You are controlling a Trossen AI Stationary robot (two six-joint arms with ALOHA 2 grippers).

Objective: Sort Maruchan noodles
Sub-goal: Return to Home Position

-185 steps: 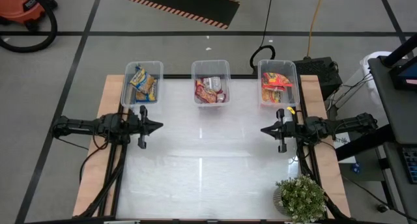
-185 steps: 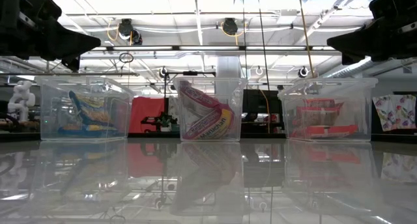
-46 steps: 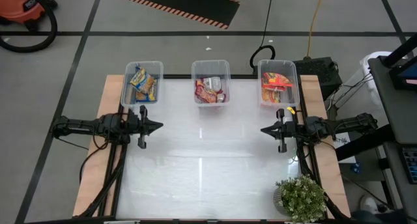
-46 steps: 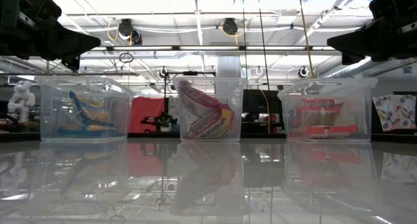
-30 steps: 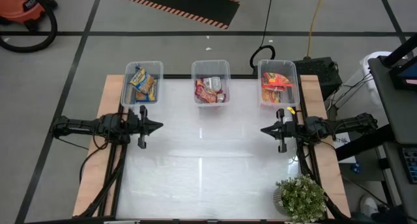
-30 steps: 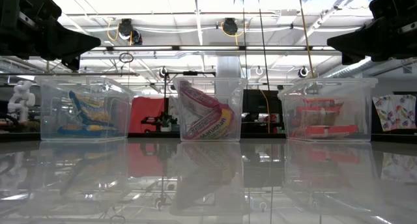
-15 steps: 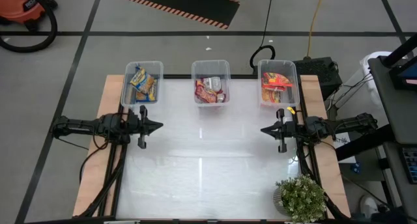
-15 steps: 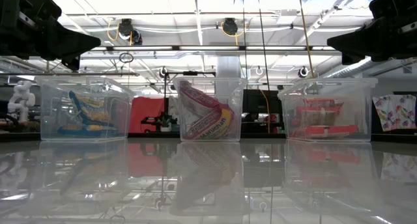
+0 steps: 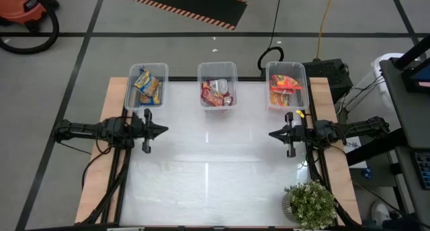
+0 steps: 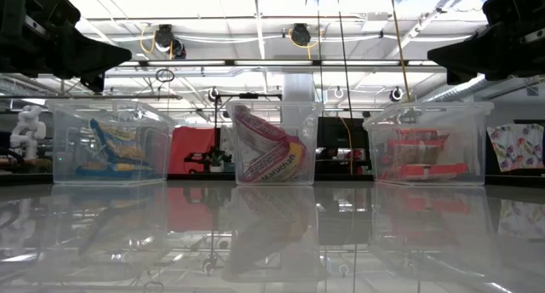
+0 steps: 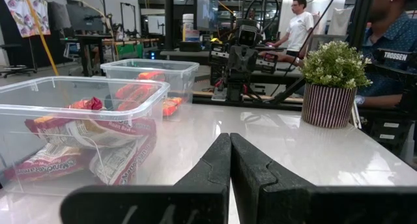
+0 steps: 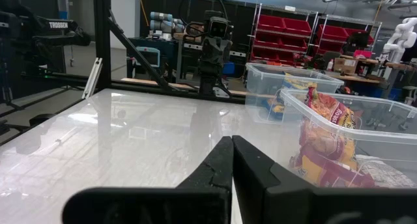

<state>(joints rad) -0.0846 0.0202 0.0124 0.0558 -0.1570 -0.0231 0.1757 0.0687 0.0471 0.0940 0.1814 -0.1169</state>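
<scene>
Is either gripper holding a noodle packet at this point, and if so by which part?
Nothing is held. The left gripper and right gripper are shut and empty; the noodle packets lie in the bins.

Left arm [image 9: 87, 131] and right arm [image 9: 349, 129] were built slim, dark, jointed, left tool [image 9: 164, 130] and right tool [image 9: 271, 133] were tipped with tapered black fingers [image 11: 212, 168]

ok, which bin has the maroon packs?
The middle bin holds the maroon packs. The left bin has blue-and-yellow packs, the right bin orange-red packs.
</scene>
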